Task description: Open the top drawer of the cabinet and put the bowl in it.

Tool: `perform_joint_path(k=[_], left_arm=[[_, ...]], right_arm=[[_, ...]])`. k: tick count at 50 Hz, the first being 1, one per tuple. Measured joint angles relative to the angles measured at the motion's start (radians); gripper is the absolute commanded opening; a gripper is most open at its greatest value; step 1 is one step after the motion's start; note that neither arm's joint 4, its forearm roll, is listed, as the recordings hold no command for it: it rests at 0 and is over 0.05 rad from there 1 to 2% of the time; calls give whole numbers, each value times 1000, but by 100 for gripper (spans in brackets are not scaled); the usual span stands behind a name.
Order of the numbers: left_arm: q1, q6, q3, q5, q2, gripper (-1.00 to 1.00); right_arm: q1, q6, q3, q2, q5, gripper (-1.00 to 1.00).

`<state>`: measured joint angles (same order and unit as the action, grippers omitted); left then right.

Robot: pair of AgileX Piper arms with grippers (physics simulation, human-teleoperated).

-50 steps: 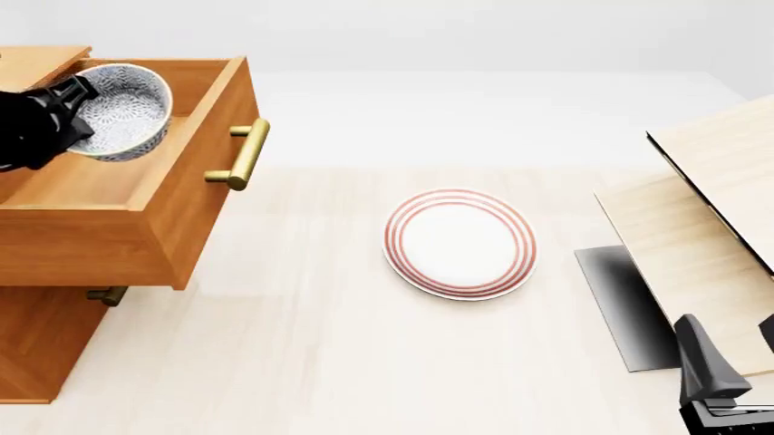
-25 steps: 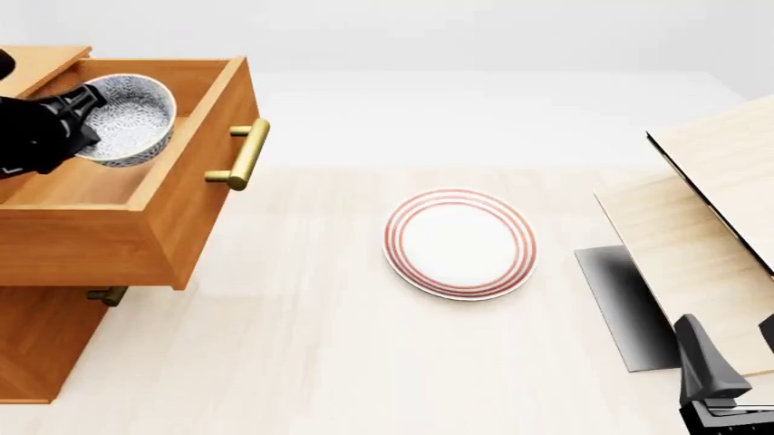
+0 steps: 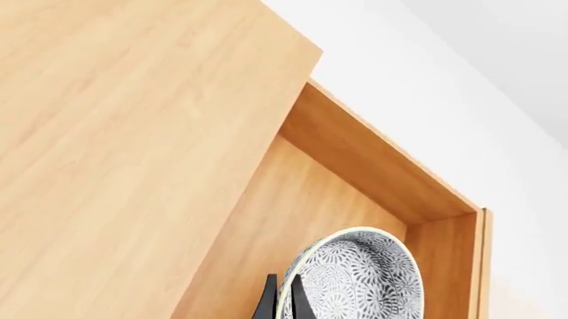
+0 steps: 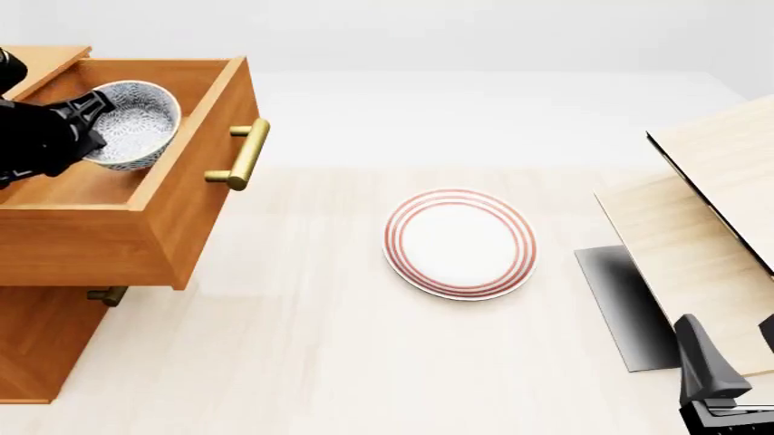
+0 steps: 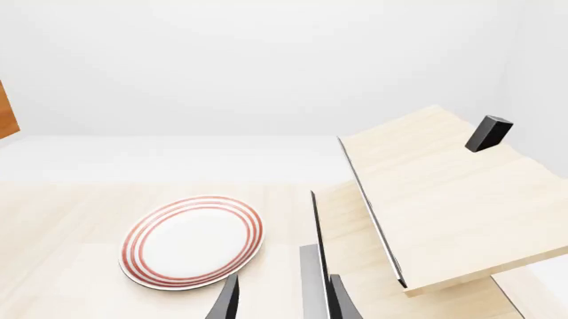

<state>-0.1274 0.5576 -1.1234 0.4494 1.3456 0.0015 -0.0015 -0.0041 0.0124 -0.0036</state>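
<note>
The cabinet (image 4: 36, 344) stands at the left with its top drawer (image 4: 85, 240) pulled out toward the right, brass handle (image 4: 242, 154) on its front. My left gripper (image 4: 85, 118) is shut on the left rim of the blue-speckled bowl (image 4: 136, 122), holding it tilted inside the drawer's opening, just above the drawer floor. In the left wrist view the fingertips (image 3: 268, 302) pinch the bowl (image 3: 360, 279) at its rim, over the drawer's inside (image 3: 293, 219). My right gripper (image 4: 730, 340) sits open and empty at the near right corner.
A flat white plate with red rings (image 4: 459, 243) (image 5: 193, 240) lies mid-table. Pale wood boards (image 4: 713, 208) (image 5: 443, 193) lean at the right over a dark grey mat (image 4: 617, 299). A lower drawer's handle (image 4: 107, 294) peeks out under the open drawer.
The left gripper has carried the bowl slightly right and lower into the open drawer, and the bowl now tilts less. The right arm has not moved.
</note>
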Motion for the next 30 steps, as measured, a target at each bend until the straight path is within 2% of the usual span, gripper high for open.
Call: perform_joint_path(k=[6,7,30], left_arm=[[-1,-3,-3,1,2,-100],[0,-3,-3,1,2,100],[16,-19,-40,48,-35,100]], right_arm=[[0,0,0,0,0,100],[0,0,0,0,0,100],[0,0,0,0,0,100]])
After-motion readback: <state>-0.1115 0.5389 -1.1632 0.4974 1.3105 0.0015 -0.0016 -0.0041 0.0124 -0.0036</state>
